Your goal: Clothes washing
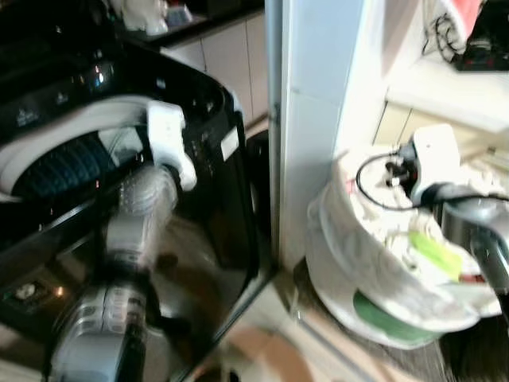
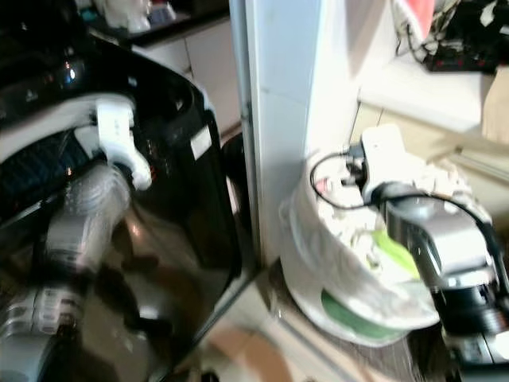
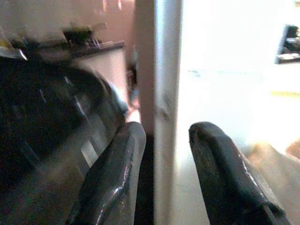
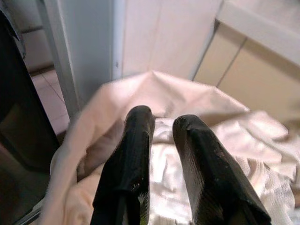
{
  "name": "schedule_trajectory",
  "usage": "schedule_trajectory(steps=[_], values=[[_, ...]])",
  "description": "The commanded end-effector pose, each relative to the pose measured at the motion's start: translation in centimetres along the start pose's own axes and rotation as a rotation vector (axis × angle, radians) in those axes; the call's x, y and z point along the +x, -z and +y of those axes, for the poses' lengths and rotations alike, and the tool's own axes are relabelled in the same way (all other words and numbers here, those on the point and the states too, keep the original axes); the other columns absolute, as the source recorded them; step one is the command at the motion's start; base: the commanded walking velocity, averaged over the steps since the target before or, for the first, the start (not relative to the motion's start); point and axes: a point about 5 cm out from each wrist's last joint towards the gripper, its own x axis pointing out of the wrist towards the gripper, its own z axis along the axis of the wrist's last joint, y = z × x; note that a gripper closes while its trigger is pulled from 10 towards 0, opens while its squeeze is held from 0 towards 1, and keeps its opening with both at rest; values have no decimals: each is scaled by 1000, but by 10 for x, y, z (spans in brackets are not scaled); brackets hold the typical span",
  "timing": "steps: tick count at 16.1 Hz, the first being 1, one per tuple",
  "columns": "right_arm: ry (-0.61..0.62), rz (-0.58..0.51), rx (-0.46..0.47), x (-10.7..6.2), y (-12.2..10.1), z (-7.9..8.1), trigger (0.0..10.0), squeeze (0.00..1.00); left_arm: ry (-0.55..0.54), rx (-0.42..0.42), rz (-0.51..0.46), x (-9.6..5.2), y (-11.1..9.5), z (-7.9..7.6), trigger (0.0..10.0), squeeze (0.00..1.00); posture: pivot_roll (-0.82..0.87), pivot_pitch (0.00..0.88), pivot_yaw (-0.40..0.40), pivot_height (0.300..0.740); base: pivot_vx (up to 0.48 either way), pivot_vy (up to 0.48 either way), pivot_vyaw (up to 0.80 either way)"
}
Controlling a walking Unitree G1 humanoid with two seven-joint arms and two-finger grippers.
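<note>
A black top-loading washing machine (image 1: 215,191) stands on the left, its lid up and its white-rimmed drum opening (image 1: 64,163) showing. My left arm reaches over its front. The left gripper (image 3: 168,129) is open and holds nothing, and it points past the washer's side toward a white pillar. On the right, a white laundry basket (image 1: 334,263) is heaped with cream and white clothes (image 4: 187,154). Just above that pile hangs my right gripper (image 4: 163,115), its fingers slightly apart with nothing between them. The right wrist housing (image 1: 433,155) hides those fingers in the eye views.
A white pillar (image 1: 310,119) stands between washer and basket, leaving only a narrow gap. Cabinets under a dark counter (image 1: 231,56) run behind the washer. A white counter with cables (image 1: 477,48) on it stands behind the basket. Tiled floor (image 1: 262,342) lies in front.
</note>
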Motion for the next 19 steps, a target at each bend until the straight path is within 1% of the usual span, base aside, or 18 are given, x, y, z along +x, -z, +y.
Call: schedule_trajectory(steps=[1, 3, 4, 5, 6, 8, 10, 14, 19], values=[[-29, -69, -34, -2, -7, 10, 10000, 0, -5, 22, -83, -7, -16, -10, 10000, 0, -98, 2, 85, 740, 0, 0, 0], [-30, -96, -20, -3, -5, 16, 10000, 0, -43, 95, -107, -15, -15, -12, 10000, 0, -91, 0, 85, 740, 0, 0, 0], [-79, -116, -2, -7, 0, 31, 10000, 0, -79, 139, -89, -25, -7, -15, 10000, 0, -84, 0, 82, 740, 0, 0, 0], [-128, -128, -17, -11, 6, 44, 10000, 0, -103, 135, -70, -34, -3, -17, 10000, 0, -80, 0, 83, 740, 0, 0, 0], [-159, -128, -31, -15, 14, 55, 10000, 0, -114, 106, -37, -48, -4, -27, 10000, 0, -77, 0, 83, 740, 0, 0, 800], [-156, -122, -9, -17, 18, 56, 10000, 0, -109, 92, -37, -50, -5, -31, 10000, 0, -74, 0, 85, 740, 131, 0, 800], [-140, -127, 57, -17, 19, 55, 10000, 0, -93, 99, -31, -46, -6, -34, 10000, 0, -79, 0, 91, 740, 264, 0, 0], [-147, -143, 37, -21, 18, 55, 10000, 0, -98, 70, 24, -47, -1, -38, 10000, 0, -89, 0, 93, 740, 270, 0, 0], [-162, -149, 36, -23, 16, 57, 10000, 0, -99, 56, 26, -46, -2, -41, 10000, 0, -92, 0, 87, 740, 274, 0, 0]])
